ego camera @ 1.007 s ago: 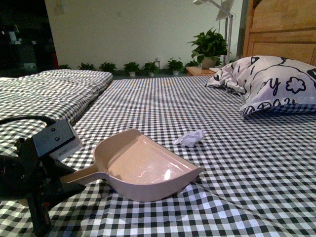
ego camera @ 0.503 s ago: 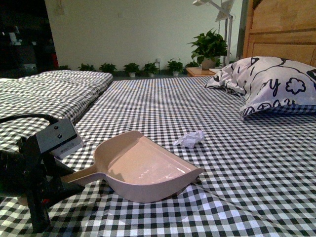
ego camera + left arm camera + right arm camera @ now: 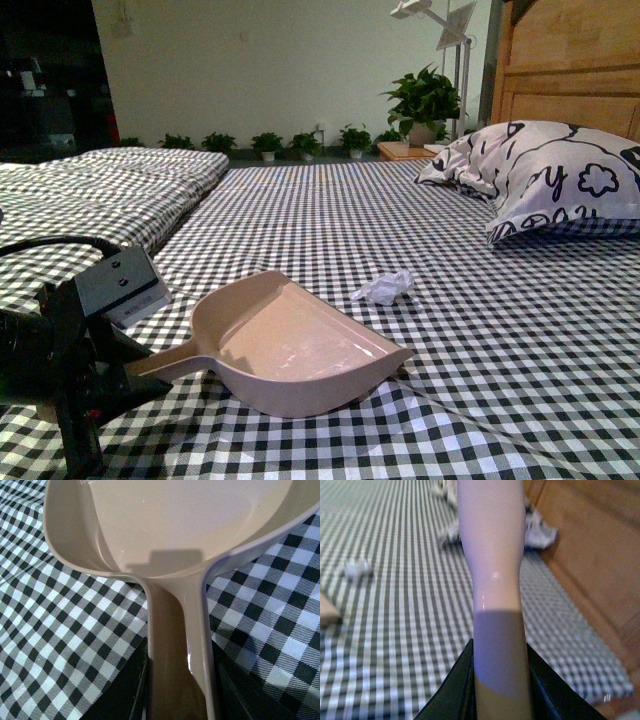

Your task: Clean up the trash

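The trash (image 3: 383, 288), a small crumpled white paper wad, lies on the black-and-white checked bed cover just beyond the mouth of the pink dustpan (image 3: 290, 345). My left gripper (image 3: 120, 362) is shut on the dustpan's handle (image 3: 177, 660); the pan rests on the cover with its open side toward the wad. The pan is empty. My right gripper (image 3: 500, 700) is shut on the pink brush handle (image 3: 492, 565), and is out of the front view. The wad shows blurred in the right wrist view (image 3: 357, 569).
A black-and-white patterned pillow (image 3: 545, 175) lies at the back right against a wooden headboard (image 3: 570, 65). A second checked mattress (image 3: 90, 185) lies at the left. Potted plants (image 3: 420, 95) and a lamp stand (image 3: 462, 60) line the far wall.
The dustpan and my left gripper have shifted slightly lower and to the right in the front view. The wad has stayed in place.
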